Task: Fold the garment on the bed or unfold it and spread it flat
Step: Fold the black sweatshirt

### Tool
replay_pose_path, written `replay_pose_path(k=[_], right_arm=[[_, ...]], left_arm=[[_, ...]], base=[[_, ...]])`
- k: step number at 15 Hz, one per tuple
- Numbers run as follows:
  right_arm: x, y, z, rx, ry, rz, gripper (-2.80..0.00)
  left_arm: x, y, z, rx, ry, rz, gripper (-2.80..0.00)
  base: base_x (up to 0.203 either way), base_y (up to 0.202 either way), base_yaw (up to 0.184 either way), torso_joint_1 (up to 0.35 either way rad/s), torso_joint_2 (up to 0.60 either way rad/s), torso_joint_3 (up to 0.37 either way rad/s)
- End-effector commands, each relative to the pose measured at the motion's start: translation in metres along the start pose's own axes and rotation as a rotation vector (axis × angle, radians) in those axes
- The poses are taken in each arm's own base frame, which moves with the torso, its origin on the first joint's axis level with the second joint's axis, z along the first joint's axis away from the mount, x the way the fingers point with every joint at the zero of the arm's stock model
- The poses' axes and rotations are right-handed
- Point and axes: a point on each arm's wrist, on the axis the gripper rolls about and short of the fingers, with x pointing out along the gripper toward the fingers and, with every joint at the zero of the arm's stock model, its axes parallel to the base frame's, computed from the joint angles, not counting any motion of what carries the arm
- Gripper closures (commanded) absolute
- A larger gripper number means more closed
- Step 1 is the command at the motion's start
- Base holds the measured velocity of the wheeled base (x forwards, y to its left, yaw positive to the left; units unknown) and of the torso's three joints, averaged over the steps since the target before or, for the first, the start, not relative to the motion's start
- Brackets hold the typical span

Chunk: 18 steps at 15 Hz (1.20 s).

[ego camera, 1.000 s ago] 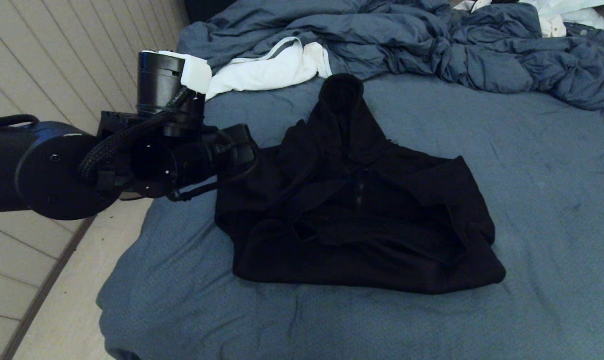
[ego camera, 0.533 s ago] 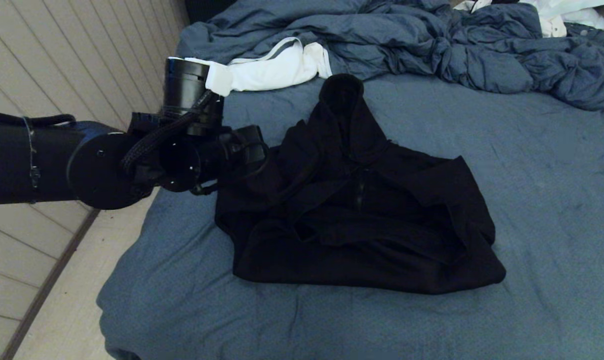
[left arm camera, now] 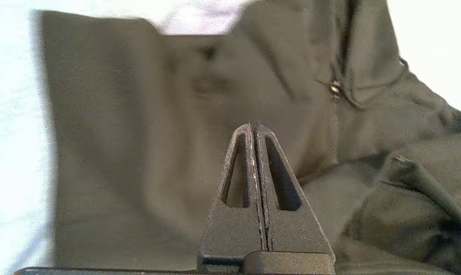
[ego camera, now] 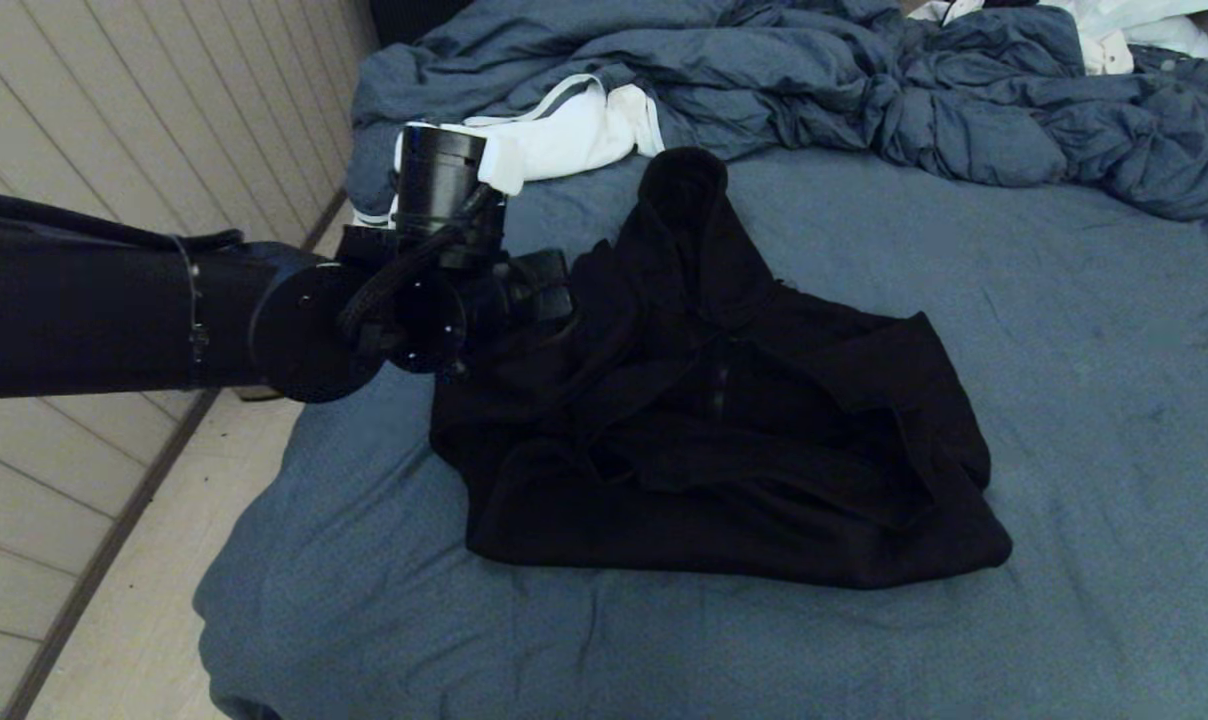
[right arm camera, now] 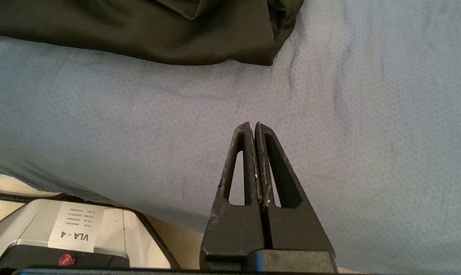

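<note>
The garment (ego camera: 724, 420), a black zip hoodie, lies loosely bunched in the middle of the bed (ego camera: 1064, 400), hood (ego camera: 684, 190) pointing to the far side. My left arm reaches in from the left. Its gripper (left arm camera: 253, 126) is shut and empty, hovering over the hoodie's left part (left arm camera: 139, 133), with the zipper pull (left arm camera: 334, 88) beyond the tips. My right gripper (right arm camera: 252, 124) does not show in the head view. It is shut and empty over bare sheet (right arm camera: 329, 95) by the bed's near edge, short of the hoodie's hem (right arm camera: 139, 34).
A white cloth with grey stripes (ego camera: 564, 135) and a crumpled blue-grey duvet (ego camera: 864, 90) lie along the far side. A panelled wall (ego camera: 114, 120) and floor (ego camera: 134, 600) border the bed's left edge. The robot's base (right arm camera: 74, 229) sits below the near edge.
My left arm has swung to the right and farther over the bed, up to the hoodie's left side. The hoodie has not moved.
</note>
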Motion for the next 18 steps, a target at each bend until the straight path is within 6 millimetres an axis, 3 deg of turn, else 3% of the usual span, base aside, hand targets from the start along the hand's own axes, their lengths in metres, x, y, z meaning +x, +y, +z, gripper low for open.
replay_pose_path(k=[1, 8, 12, 14, 18], right_arm=[[0.0, 0.0, 0.0, -0.001, 0.003, 0.001, 0.0], [0.0, 0.0, 0.0, -0.001, 0.003, 0.001, 0.0], [0.0, 0.0, 0.0, -0.001, 0.002, 0.001, 0.0], [0.0, 0.0, 0.0, -0.001, 0.003, 0.001, 0.0], [0.0, 0.0, 0.0, -0.001, 0.002, 0.0, 0.0]], left_arm=[[0.01, -0.01, -0.014, 0.014, 0.02, 0.0, 0.0], [-0.001, -0.003, -0.015, 0.022, 0.023, 0.03, 0.0], [0.014, 0.017, -0.008, -0.002, 0.011, 0.069, 0.0], [0.02, 0.025, -0.014, -0.015, 0.016, 0.053, 0.0], [0.037, 0.023, -0.006, -0.046, -0.036, -0.033, 0.0]], base=[[0.0, 0.0, 0.0, 0.0, 0.0, 0.0], [0.0, 0.0, 0.0, 0.0, 0.0, 0.0], [0.0, 0.0, 0.0, 0.0, 0.0, 0.0], [0.0, 0.0, 0.0, 0.0, 0.0, 0.0], [0.0, 0.0, 0.0, 0.0, 0.0, 0.0]])
